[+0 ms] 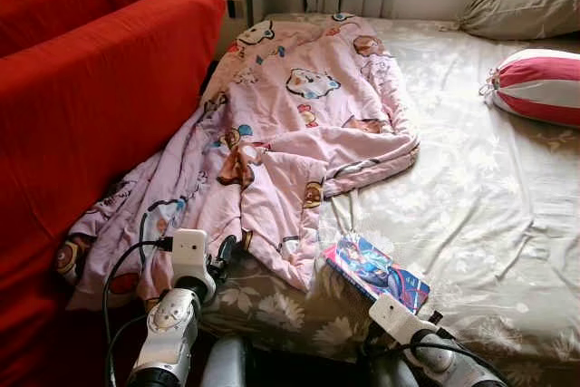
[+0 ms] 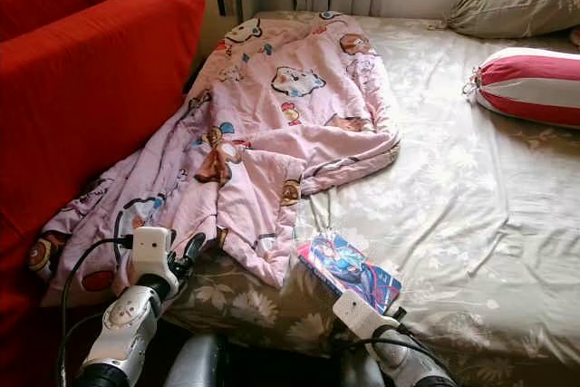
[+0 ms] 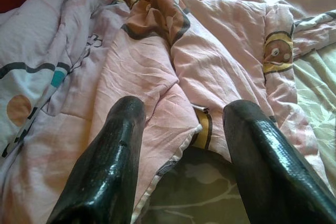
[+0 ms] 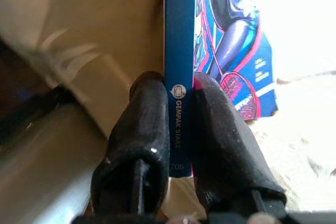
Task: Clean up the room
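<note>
The right tool (image 4: 181,90) clenched the comic book's (image 1: 376,272) spine at the bed's (image 1: 471,224) five-o'clock edge, best lifted straight, while the left tool (image 3: 184,124) hung released over the pink quilt (image 1: 272,133).

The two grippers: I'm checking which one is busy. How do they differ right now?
The left gripper is open, its fingers straddling the edge of the pink quilt, holding nothing. The right gripper is shut on the spine of the blue book at the bed's near edge. Both have two black fingers.
</note>
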You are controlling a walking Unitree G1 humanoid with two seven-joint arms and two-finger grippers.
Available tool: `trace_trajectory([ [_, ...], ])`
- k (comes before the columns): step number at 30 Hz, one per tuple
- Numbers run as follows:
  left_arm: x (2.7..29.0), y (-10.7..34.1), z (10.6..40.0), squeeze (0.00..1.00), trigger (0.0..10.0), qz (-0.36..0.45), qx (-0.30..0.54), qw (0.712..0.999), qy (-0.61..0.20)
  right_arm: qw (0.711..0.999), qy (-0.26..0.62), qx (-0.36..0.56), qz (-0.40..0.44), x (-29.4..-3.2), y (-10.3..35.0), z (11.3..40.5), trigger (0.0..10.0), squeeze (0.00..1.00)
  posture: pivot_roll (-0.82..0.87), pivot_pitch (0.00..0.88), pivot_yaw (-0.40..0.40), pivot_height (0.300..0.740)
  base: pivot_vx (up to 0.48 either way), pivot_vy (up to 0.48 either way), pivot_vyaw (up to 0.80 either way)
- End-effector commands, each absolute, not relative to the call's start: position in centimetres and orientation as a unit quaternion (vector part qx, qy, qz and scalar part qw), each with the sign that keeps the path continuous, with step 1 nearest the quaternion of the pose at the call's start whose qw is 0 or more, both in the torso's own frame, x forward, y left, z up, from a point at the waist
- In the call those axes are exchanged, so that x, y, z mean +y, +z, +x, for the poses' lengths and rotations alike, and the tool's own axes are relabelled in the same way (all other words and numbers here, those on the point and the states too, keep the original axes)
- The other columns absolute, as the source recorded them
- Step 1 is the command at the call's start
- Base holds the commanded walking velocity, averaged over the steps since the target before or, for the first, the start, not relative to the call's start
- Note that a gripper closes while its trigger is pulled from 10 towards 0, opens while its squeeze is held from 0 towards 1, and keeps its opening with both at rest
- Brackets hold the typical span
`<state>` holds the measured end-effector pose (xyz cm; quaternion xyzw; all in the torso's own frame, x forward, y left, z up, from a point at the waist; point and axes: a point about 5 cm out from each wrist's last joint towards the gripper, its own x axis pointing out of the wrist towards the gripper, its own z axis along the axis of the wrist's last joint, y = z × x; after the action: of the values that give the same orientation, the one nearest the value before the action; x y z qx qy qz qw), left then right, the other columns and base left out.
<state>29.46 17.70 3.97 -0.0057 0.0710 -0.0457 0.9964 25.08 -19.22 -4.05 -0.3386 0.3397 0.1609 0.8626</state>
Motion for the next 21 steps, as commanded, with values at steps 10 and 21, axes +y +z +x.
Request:
trace_trajectory([
  [10, 18.3, 3.9, 29.5, 0.0, 10.0, -0.007, 0.07, 0.997, -0.028, 0.989, -0.034, 0.142, -0.028, -20.1, 2.2, 30.1, 0.0, 0.0, 0.08, 0.084, -0.001, 0.622, 0.0, 0.0, 0.0],
  [21, 18.0, 4.6, 30.4, 0.0, 10.0, -0.012, 0.057, 0.998, -0.025, 0.997, -0.042, 0.069, 0.013, -19.2, 3.9, 30.0, 10.0, 0.0, 0.06, 0.063, -0.001, 0.632, 0.0, 0.0, 0.0],
])
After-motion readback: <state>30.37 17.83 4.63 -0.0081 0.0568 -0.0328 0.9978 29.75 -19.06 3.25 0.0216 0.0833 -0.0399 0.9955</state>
